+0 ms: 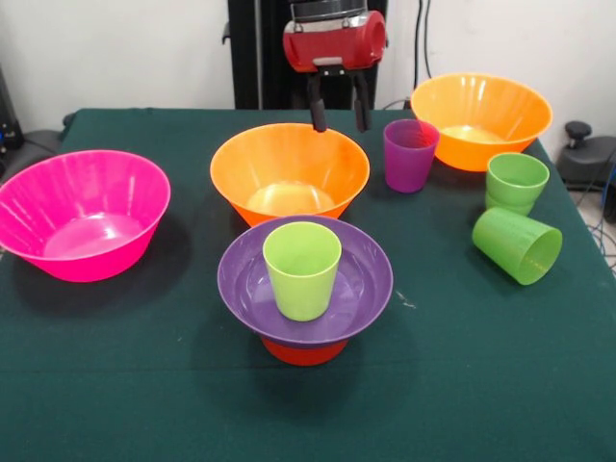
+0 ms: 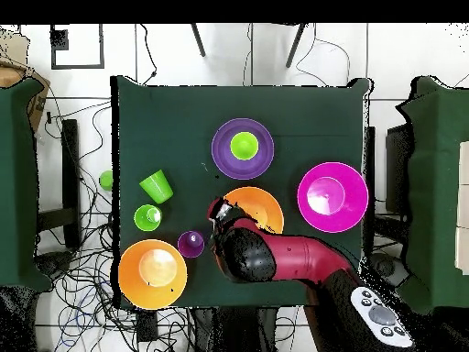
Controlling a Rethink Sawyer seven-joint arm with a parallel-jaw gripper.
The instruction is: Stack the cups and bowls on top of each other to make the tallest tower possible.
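yellow-green cup [image 1: 302, 269] inside purple bowl [image 1: 366, 284] atop small red bowl [image 1: 304, 351]: tower three high at mid surface [image 1: 115, 385]. tool [image 1: 337, 120] released, empty, seemingly over orange bowl [image 1: 289, 173]'s far rim. purple cup [image 1: 410, 154], green cups [image 1: 517, 181], pink bowl [image 1: 82, 212] unstacked.

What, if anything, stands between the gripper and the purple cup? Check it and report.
Nothing visible does. The gripper hangs open above the far rim of the middle orange bowl, and the purple cup stands upright just beside it on bare table. The second orange bowl sits beyond the cup, not between.
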